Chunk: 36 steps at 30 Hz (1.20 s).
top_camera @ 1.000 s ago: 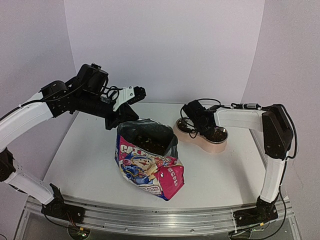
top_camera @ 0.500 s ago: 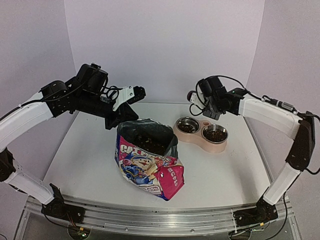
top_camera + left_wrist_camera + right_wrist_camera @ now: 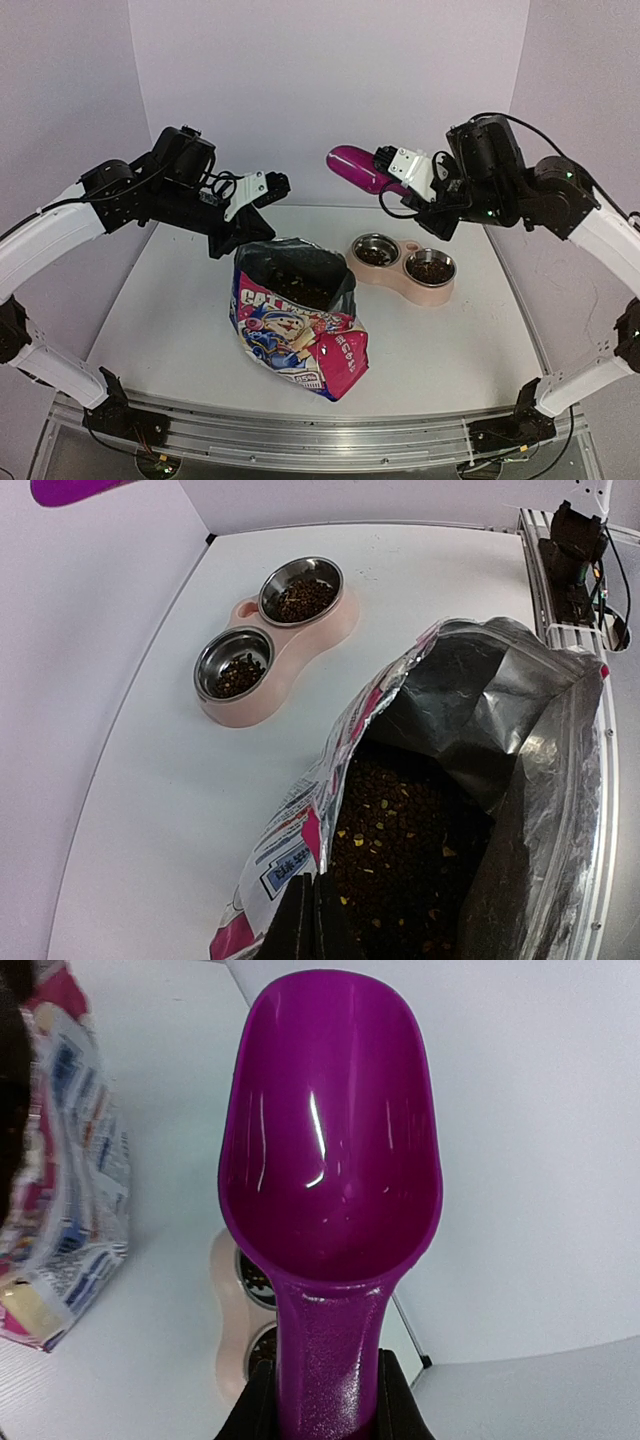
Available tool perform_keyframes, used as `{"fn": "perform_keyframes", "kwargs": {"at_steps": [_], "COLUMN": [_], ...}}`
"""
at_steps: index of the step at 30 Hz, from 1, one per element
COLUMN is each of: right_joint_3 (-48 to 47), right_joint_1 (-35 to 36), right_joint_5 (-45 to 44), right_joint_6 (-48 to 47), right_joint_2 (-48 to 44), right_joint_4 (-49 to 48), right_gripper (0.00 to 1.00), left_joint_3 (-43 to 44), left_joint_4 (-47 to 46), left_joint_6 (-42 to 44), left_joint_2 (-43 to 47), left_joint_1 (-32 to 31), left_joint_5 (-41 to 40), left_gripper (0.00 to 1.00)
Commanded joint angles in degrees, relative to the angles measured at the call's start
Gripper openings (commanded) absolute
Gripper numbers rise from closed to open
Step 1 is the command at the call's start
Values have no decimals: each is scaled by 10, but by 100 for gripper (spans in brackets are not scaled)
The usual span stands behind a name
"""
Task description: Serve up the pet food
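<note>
The pet food (image 3: pixel 400 830) is a heap of small dark brown pellets lying deep inside the open pouch (image 3: pixel 300 325), with a few paler bits scattered among them; from above it shows as a dark mass in the pouch's mouth (image 3: pixel 295 285). The pouch, glossy pink, blue and white with a cartoon print, sits slumped near the middle of the worktop (image 3: pixel 170 310), its mouth tilted towards the far wall and its silvery lining (image 3: pixel 530 770) on show. More of the same pellets lie in both steel bowls of the pink feeder (image 3: pixel 403 278), which stands on the worktop just to the right of the pouch and apart from it; in the left wrist view the nearer bowl (image 3: pixel 232 665) holds a thin scatter and the farther bowl (image 3: pixel 300 588) a fuller layer. The left end effector (image 3: pixel 242 238) reaches in from the left and is closed tight, pinching the back rim of the pouch, its dark fingers (image 3: pixel 303 920) meeting at the foil edge. The right end effector (image 3: pixel 328 1400) is clamped on the handle of a magenta scoop (image 3: pixel 330 1160), one finger pressed to each side. It holds the scoop (image 3: pixel 358 170) high in the air above the far part of the worktop, up and back from the feeder, with the rounded end pointing towards the left arm
</note>
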<state>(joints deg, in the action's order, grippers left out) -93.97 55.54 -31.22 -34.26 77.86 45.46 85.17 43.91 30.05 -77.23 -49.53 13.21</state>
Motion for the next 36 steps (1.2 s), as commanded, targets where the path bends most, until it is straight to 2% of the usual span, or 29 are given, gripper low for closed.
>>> {"fn": "perform_keyframes", "kwargs": {"at_steps": [1,5,9,12,17,21,24,31,36], "right_joint_3": [-34,-73,-109,-119,-144,-149,-156,-180,-154], "right_joint_1": [116,186,213,217,220,226,235,250,250], "right_joint_5": [-58,-75,-92,-92,-94,-96,-106,-137,-162], "right_joint_6": [30,32,39,34,21,9,-4,-38,-43], "right_joint_2": [-10,17,52,68,111,115,124,179,191], "right_joint_4": [71,114,182,204,247,251,255,257,249], "right_gripper": [0,0,0,0,0,0,0,0,0], "left_joint_3": [27,29,35,47,88,112,141,175,178], "left_joint_4": [8,19,37,54,111,154,179,201,204], "left_joint_6": [10,15,38,61,96,130,141,156,166], "left_joint_2": [-8,-9,-11,-18,-30,-44,-69,-126,-142], "left_joint_1": [10,14,13,16,33,48,49,49,49], "left_joint_5": [-10,-8,-10,-7,46,62,64,27,2], "left_gripper": [0,0,0,10,28,40,45,47,42]}}
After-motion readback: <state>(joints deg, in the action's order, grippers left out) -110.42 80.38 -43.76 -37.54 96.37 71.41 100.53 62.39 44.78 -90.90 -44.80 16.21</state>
